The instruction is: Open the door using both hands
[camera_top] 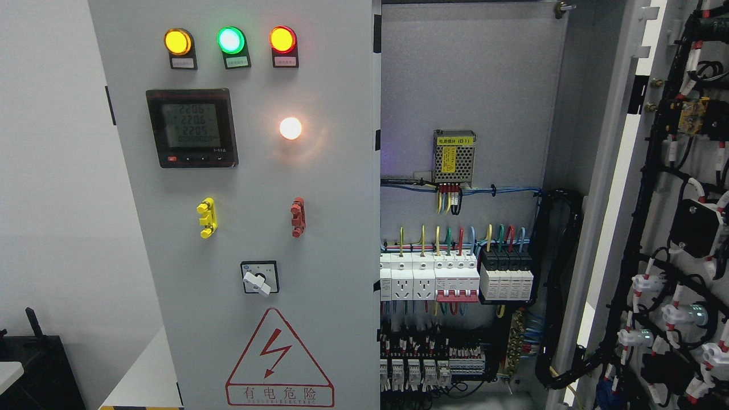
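The grey metal electrical cabinet [239,228] stands with its left door [250,353] shut and its right door [678,239] swung wide open toward the right edge, showing its wired inner face. Neither robot hand is in view, so whether the fingers are released, clenched or grasping anything cannot be told. Judging by this, the right half of the opening looks done, and the closed left panel is probably what remains; the next move would call for bringing a hand up to that panel's free edge beside the central seam and pulling it outward. Visible on it are a yellow and a red fitting, the round indicator lamps [229,40], the black digital meter [191,127], the white rotary switch [257,280] and the red triangular warning label [279,360]. The open door is cut off at the right edge, and the lower rows of white circuit breakers [427,279] inside sit in shadow, hard to make out.
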You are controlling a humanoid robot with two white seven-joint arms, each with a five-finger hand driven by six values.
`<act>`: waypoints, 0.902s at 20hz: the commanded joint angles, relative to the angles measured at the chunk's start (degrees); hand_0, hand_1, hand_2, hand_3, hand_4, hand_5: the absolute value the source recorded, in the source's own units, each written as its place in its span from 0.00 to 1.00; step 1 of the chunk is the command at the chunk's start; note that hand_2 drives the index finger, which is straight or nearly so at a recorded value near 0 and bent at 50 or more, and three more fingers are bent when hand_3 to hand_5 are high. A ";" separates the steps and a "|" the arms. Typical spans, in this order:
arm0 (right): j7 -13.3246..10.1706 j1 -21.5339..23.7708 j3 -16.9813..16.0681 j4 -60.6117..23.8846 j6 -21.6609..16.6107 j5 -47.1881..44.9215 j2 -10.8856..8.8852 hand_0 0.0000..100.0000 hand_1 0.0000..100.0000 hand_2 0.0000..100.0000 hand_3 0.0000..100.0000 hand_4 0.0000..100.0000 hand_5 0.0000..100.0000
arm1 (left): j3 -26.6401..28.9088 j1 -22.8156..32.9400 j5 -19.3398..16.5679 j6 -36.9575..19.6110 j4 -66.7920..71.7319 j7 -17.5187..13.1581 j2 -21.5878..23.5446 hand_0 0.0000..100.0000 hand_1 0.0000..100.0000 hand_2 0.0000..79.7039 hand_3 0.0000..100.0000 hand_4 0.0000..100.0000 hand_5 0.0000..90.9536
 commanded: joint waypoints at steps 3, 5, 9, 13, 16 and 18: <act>3.98 11.75 -0.40 -23.11 -7.77 0.08 -1.54 0.00 0.00 0.00 0.00 0.00 0.00 | -1.02 -0.15 0.55 0.50 0.37 -0.12 -0.23 0.00 0.00 0.00 0.00 0.04 0.00; 7.51 14.48 -0.57 -27.07 -10.24 0.08 -1.71 0.00 0.00 0.00 0.00 0.00 0.00 | -3.83 -0.15 4.48 0.50 0.37 -0.03 -0.23 0.00 0.00 0.00 0.00 0.04 0.00; 7.52 20.19 -0.40 -35.24 -13.84 -0.01 -1.54 0.00 0.00 0.00 0.00 0.00 0.00 | -7.10 -0.15 8.46 0.59 0.19 -0.03 -0.32 0.00 0.00 0.00 0.00 0.04 0.00; 7.43 21.43 0.04 -39.21 -19.73 -0.10 -1.54 0.00 0.00 0.00 0.00 0.00 0.00 | -7.10 -0.15 8.46 0.41 0.02 -0.03 -0.32 0.00 0.00 0.00 0.00 0.04 0.00; 7.52 21.43 -0.13 -42.37 -21.67 -0.10 -1.63 0.00 0.00 0.00 0.00 0.00 0.00 | -7.10 -0.33 8.55 0.41 0.02 -0.03 -0.32 0.00 0.00 0.00 0.00 0.04 0.00; 7.43 21.43 -0.22 -45.44 -22.46 -0.10 -1.63 0.00 0.00 0.00 0.00 0.00 0.00 | -7.10 -0.50 8.55 0.41 0.02 -0.03 -0.23 0.00 0.00 0.00 0.00 0.04 0.00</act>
